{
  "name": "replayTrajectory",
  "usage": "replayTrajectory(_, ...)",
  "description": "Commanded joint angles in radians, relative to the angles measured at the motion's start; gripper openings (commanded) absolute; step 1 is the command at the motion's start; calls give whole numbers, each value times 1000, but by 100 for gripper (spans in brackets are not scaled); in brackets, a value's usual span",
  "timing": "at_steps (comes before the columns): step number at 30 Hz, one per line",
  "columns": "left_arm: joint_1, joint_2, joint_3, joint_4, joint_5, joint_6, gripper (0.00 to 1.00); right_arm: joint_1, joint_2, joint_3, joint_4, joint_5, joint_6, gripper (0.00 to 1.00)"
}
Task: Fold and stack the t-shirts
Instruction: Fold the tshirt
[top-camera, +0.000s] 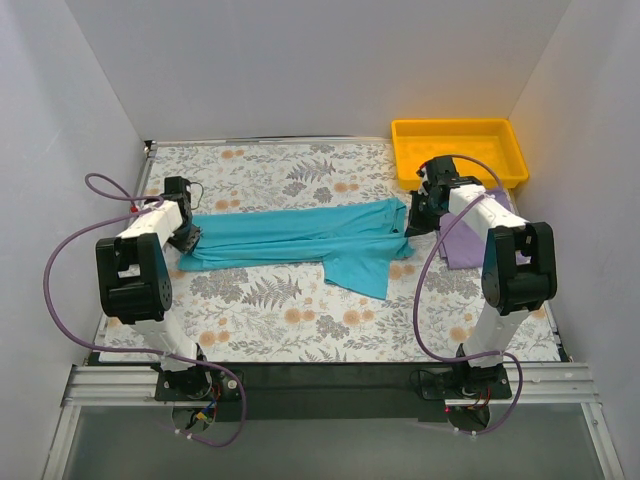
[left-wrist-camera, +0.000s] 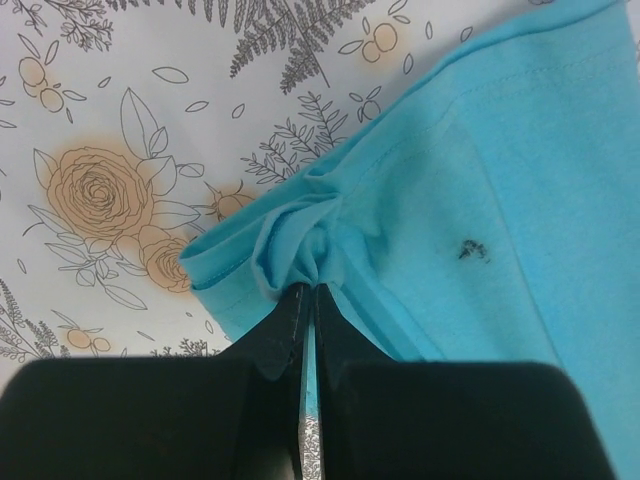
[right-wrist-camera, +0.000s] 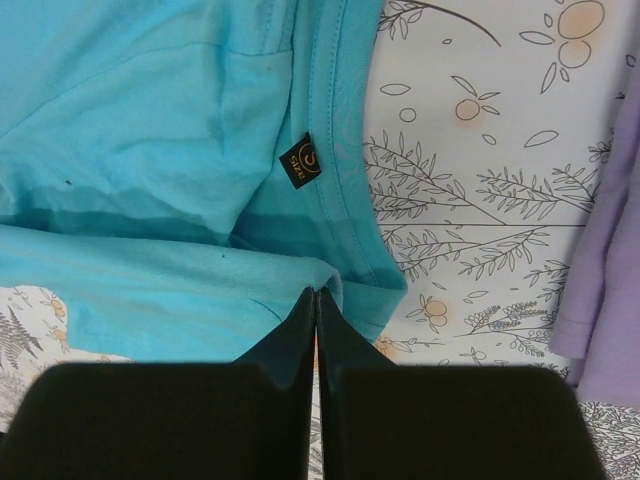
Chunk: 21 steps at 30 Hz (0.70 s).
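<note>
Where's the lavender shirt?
In the top view, the lavender shirt lies at right, partly under the right arm, near the tray, right of the teal shirt.

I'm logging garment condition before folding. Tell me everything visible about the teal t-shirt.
The plain teal soft-cloth t-shirt lies on the floral table cover, pulled into a long doubled band between the arms, one flap spreading toward the near edge. The left fingers are shut on its bunched hem; the right fingers are shut on its collar end. A small black label sits inside the neckline; a dark speck marks the fabric. It lies apart from the pale lavender t-shirt.
</note>
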Motion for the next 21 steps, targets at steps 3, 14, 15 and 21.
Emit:
replayTrajectory(3,11,2,33,43,-65,-2,0,-18,7,2,2,65,-6,1)
replayTrajectory(14,10,-22,-35,66,-137,-65,0,-28,22,-35,34,95,17,1)
replayTrajectory(15,10,-25,-51,77,-138,-70,0,-26,23,-39,37,102,18,1)
replayTrajectory(21,10,-9,-73,114,-114,-73,7,-28,39,-49,52,116,26,1)
